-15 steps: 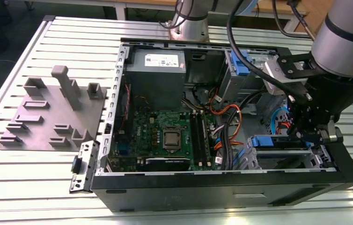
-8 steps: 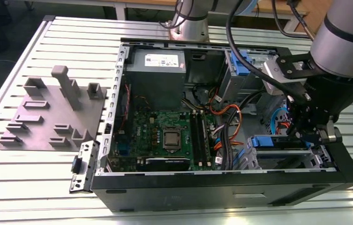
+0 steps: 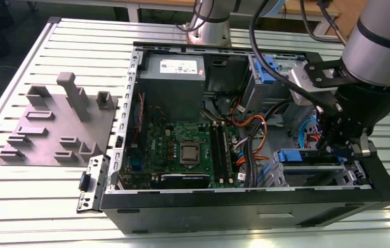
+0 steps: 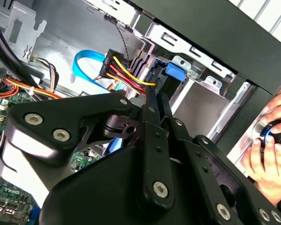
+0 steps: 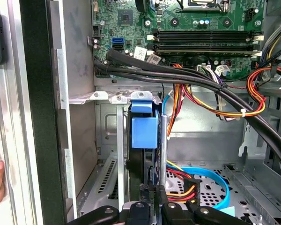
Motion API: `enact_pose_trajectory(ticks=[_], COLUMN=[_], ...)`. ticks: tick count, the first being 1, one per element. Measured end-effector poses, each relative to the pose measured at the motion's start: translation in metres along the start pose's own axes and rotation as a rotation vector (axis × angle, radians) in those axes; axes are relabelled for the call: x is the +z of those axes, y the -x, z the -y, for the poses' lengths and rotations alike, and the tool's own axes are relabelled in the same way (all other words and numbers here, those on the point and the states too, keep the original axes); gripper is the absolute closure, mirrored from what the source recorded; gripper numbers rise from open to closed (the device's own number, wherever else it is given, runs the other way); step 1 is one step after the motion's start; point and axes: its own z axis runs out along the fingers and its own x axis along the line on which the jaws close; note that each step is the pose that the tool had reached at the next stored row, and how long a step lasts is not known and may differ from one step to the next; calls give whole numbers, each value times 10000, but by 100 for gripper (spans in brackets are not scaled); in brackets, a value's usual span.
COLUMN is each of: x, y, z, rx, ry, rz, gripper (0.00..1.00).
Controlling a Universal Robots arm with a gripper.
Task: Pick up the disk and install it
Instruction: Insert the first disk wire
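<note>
First wrist view: end effector [image 5: 152, 199] clamped narrow on disk [image 5: 145, 136], edge-on between drive-cage walls [image 5: 119, 154], tight clearance.

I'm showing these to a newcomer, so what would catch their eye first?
First, the open computer case on the slatted table, its green motherboard exposed. Next, the arm's black gripper reaching into the drive bay at the exterior view's right, by a blue plastic tab. A person's hand rests just outside the case.

A green circuit board [image 3: 181, 147] sits in a black computer case [image 3: 250, 206], with blue plastic tabs [image 5: 144, 131] and red-yellow-orange wires [image 5: 234, 101].
</note>
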Motion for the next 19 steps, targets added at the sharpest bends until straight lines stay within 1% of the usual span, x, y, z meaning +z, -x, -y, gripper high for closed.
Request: enact_pose_trajectory(ticks=[4,7,10,15,16,17,18,19], x=[36,52,63,61,60,52,33,13], y=[1,1,2,2,3,2,1,0], z=[-7,-10,-13,-12,-12,-10,-7,-2], rx=[1,-1,2,2,6,8,7,5], ry=[0,1,0,0,1,4,7,8], rz=[3,-4,8,10,33,41,33,26], gripper=[84,84,84,84,84,82,82,76])
